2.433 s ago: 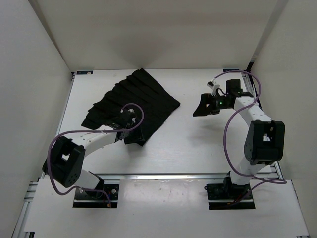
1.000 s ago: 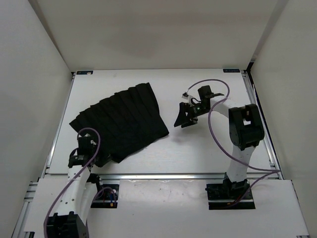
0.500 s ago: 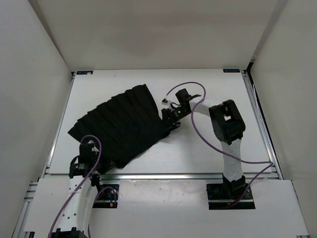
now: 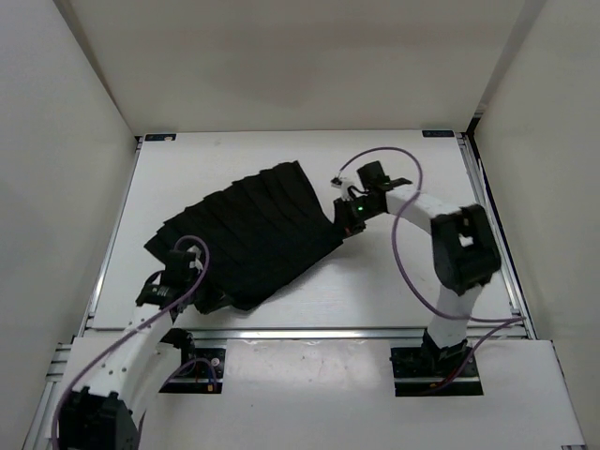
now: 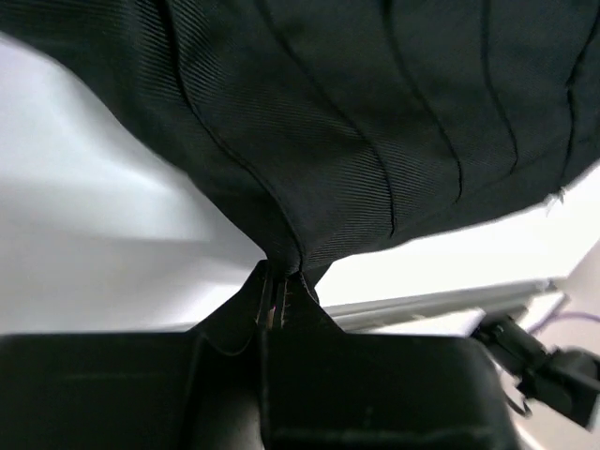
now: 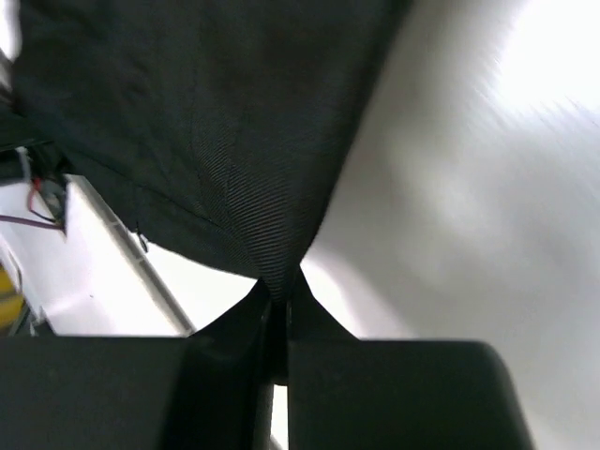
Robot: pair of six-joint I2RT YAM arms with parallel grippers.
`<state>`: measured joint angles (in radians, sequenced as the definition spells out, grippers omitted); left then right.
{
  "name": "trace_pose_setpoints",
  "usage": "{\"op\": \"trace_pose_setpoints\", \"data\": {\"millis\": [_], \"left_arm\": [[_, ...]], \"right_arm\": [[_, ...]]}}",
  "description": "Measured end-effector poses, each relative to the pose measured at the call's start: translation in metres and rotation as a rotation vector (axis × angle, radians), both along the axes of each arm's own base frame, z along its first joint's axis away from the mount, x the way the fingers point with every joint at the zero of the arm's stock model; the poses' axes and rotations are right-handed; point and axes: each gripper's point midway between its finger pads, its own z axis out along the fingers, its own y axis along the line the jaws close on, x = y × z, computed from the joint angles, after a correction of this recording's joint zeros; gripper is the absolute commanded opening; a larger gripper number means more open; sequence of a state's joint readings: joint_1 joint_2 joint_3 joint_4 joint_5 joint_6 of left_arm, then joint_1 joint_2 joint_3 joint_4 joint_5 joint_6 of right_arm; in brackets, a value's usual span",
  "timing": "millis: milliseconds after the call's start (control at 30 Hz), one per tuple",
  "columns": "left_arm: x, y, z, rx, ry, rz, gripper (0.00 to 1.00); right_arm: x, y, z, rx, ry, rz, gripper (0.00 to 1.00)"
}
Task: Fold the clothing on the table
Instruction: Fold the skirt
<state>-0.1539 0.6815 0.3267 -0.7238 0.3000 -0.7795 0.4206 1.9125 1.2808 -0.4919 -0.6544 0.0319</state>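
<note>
**Top external view.** The clothing [image 4: 248, 234], a black pleated garment, lies spread over the left-centre part of the table [image 4: 403, 281]. The left gripper [image 4: 208, 302] is at the garment's near-left corner, close to the metal rail [image 4: 309, 332] along the table's near edge. The right gripper [image 4: 343, 225] is at the garment's right-hand corner, near the middle of the table. The two grippers are well apart, at neighbouring corners of the fabric. A purple cable [image 4: 401, 255] loops along the right arm. This view does not show whether either corner is raised off the surface.

**Left wrist view.** The jaws of the left gripper are together, clamped on a pinched fold at the edge of the clothing. From the pinch point the fabric fans upward and outward, showing a fine ribbed weave and several pleat lines. Bare white table surface is visible to the left of the fabric, and the rail appears at the lower right.

**Right wrist view.** The jaws of the right gripper are together, clamped on the edge of the clothing. The fabric spreads from the pinch point toward the upper left. Bare table surface fills the right side. The picture is somewhat blurred.
</note>
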Motion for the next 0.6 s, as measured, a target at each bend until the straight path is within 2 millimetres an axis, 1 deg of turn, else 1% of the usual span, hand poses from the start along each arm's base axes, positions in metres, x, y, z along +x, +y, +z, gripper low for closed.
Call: {"op": "trace_pose_setpoints", "data": {"millis": [133, 167, 233, 267, 300, 333, 367, 400, 433, 500, 533, 600], "left_arm": [[0.038, -0.030, 0.025, -0.075, -0.047, -0.083, 0.00], [0.046, -0.038, 0.030, -0.099, -0.050, -0.098, 0.00], [0.064, -0.055, 0.044, -0.148, -0.062, -0.128, 0.00], [0.074, -0.061, 0.052, -0.171, -0.071, -0.136, 0.00], [0.087, -0.067, 0.063, -0.199, -0.076, -0.138, 0.00], [0.106, -0.071, 0.077, -0.231, -0.094, -0.134, 0.00], [0.131, -0.075, 0.092, -0.264, -0.120, -0.125, 0.00], [0.164, -0.078, 0.109, -0.294, -0.159, -0.116, 0.00], [0.193, -0.080, 0.122, -0.311, -0.185, -0.111, 0.00], [0.258, -0.086, 0.150, -0.336, -0.261, -0.115, 0.00], [0.292, -0.089, 0.166, -0.345, -0.306, -0.121, 0.00], [0.362, -0.099, 0.199, -0.359, -0.421, -0.138, 0.00]], "right_arm": [[0.004, -0.045, 0.054, 0.052, -0.121, -0.107, 0.00], [0.004, -0.055, 0.063, 0.060, -0.143, -0.126, 0.00], [0.007, -0.076, 0.078, 0.069, -0.178, -0.168, 0.00], [0.010, -0.082, 0.082, 0.069, -0.193, -0.177, 0.00], [0.017, -0.089, 0.087, 0.067, -0.199, -0.195, 0.00], [0.025, -0.094, 0.091, 0.068, -0.207, -0.208, 0.00], [0.040, -0.098, 0.098, 0.072, -0.213, -0.225, 0.00], [0.060, -0.099, 0.106, 0.082, -0.240, -0.236, 0.00], [0.080, -0.099, 0.115, 0.095, -0.269, -0.243, 0.00], [0.130, -0.098, 0.133, 0.114, -0.346, -0.255, 0.01], [0.153, -0.096, 0.141, 0.123, -0.394, -0.258, 0.00], [0.194, -0.095, 0.160, 0.143, -0.490, -0.278, 0.00]]}}
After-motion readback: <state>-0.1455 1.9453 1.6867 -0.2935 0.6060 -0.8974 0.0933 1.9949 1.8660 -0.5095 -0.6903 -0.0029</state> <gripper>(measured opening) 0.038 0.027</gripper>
